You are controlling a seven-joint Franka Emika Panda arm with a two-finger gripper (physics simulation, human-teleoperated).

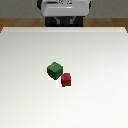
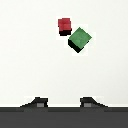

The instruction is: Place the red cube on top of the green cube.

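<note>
The small dark-red solid cube (image 2: pixel 64 25) sits just beside the larger dark-green solid cube (image 2: pixel 79 39), well ahead of the released, empty jaws.

A white table (image 1: pixel 30 100) fills most of the exterior view, its surface plain and evenly lit from edge to edge. Beyond its far edge a strip of brown wooden floor (image 1: pixel 15 22) runs across the top of that view, showing on both sides. In the wrist view the same white tabletop (image 2: pixel 30 60) spreads as a flat, unmarked field.
</note>
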